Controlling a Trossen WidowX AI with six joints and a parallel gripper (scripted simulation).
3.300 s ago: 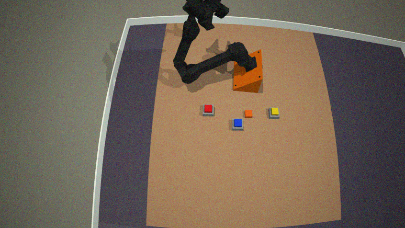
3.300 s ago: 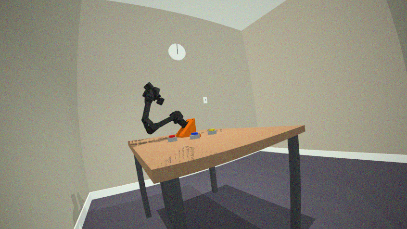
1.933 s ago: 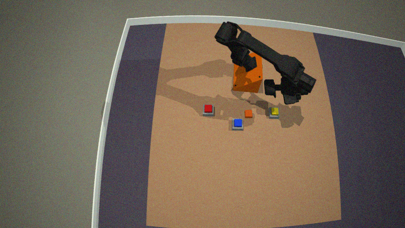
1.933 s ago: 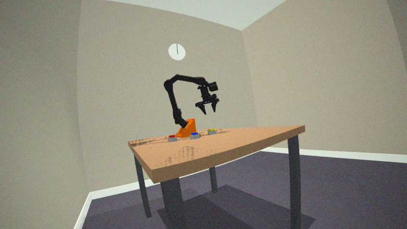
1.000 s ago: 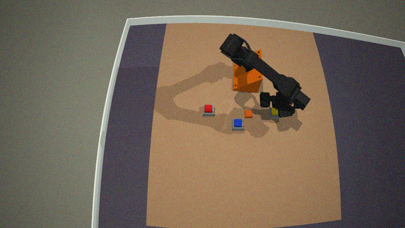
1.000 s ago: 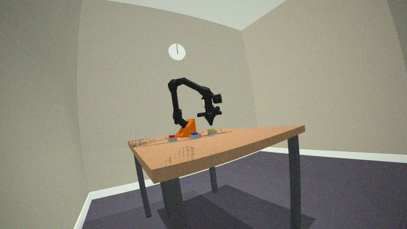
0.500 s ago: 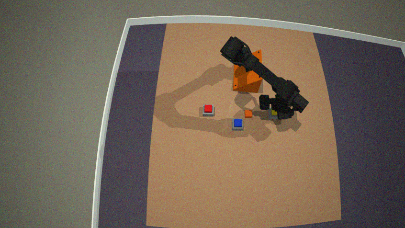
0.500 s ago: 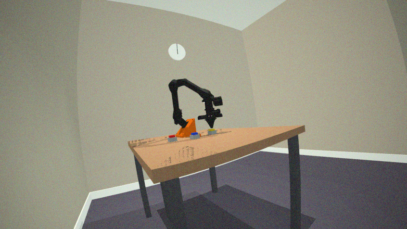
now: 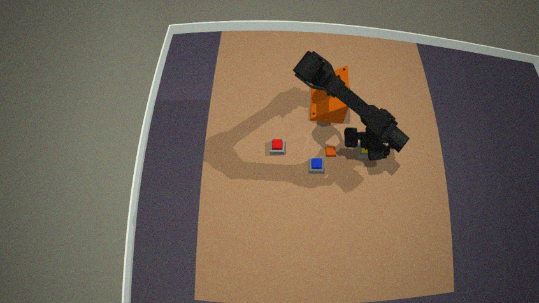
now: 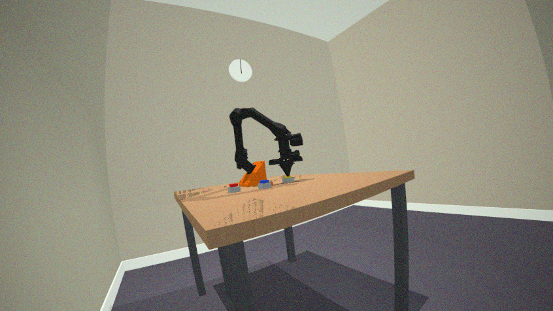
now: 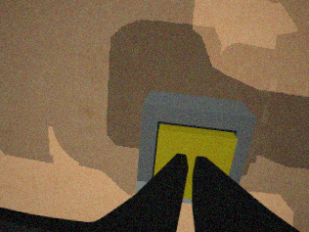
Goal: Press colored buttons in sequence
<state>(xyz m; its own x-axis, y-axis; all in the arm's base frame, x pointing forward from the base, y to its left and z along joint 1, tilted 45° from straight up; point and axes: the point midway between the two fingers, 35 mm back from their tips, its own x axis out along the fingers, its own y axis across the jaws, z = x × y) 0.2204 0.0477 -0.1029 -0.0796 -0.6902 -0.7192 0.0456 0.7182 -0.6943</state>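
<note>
The yellow button (image 9: pixel 364 149) (image 10: pixel 285 178) (image 11: pixel 196 138) has a grey housing and is partly hidden by the arm in the top view. My gripper (image 10: pixel 287 175) (image 11: pixel 189 164) is shut and empty, pointing down with its fingertips over the yellow cap. They are at the cap or just above it; whether they touch or press it I cannot tell. In the top view the arm hides the fingertips. The red button (image 9: pixel 276 144) (image 10: pixel 233 185) stands at the left, its cap raised. The blue button (image 9: pixel 316 163) (image 10: pixel 264 181) stands between them, nearer the table's middle, its cap also raised.
A small orange block (image 9: pixel 330 151) (image 10: pixel 272 183) lies between the blue and yellow buttons, close to the blue one. The arm's orange base (image 9: pixel 328 109) (image 10: pixel 255 177) stands behind the buttons on the wooden table (image 9: pixel 320 233) (image 10: pixel 328 193).
</note>
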